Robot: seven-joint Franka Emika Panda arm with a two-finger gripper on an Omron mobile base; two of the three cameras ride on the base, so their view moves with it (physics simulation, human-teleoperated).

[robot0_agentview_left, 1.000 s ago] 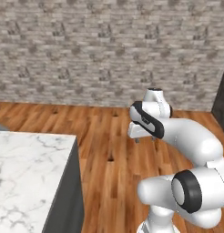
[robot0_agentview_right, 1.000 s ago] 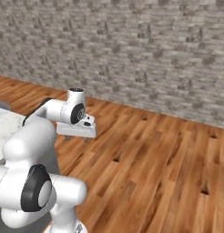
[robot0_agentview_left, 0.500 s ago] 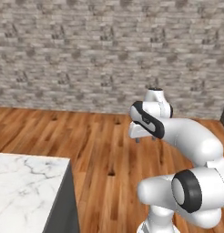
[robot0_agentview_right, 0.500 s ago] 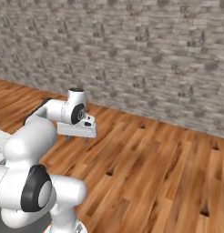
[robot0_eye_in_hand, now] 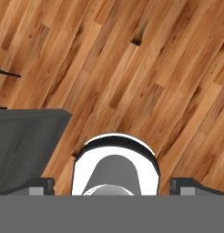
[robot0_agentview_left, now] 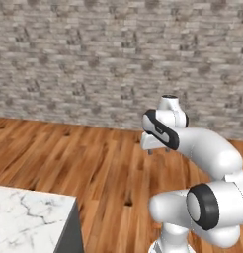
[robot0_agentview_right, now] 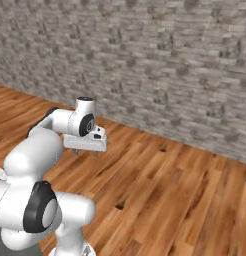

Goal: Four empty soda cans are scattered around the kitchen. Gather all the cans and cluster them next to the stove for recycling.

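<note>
At the lower left of the left base view, a white marble counter (robot0_agentview_left: 24, 217) with a dark side panel is seen, and its corner stands well to the left of the robot's base. Beyond it, a wooden plank floor (robot0_agentview_left: 84, 158) is spread across the room up to a grey stone-brick wall (robot0_agentview_left: 94, 54) that closes off the background. To the right of the counter, the white arm is folded over the floor, and the gripper (robot0_agentview_left: 158, 150) is held out in front of it, well above the planks, with its two short fingers pointed downward. The fingers are set wide apart, and nothing is gripped between them.

From the right base view, the same gripper (robot0_agentview_right: 86, 151) is seen hanging below the wrist at the left of the picture, jaws spread and empty, over bare floor (robot0_agentview_right: 165, 190), with the brick wall (robot0_agentview_right: 160, 65) running behind it.

Through the hand view, the planks (robot0_eye_in_hand: 132, 68) are looked down upon, with a dark grey block (robot0_eye_in_hand: 27, 145) at the left edge, which may be the counter's side, though that cannot be told for certain. The two dark fingertips (robot0_eye_in_hand: 38, 184) are set at the far left and far right of the bottom edge.

Where the soda cans and the stove stand cannot be told from these views.
</note>
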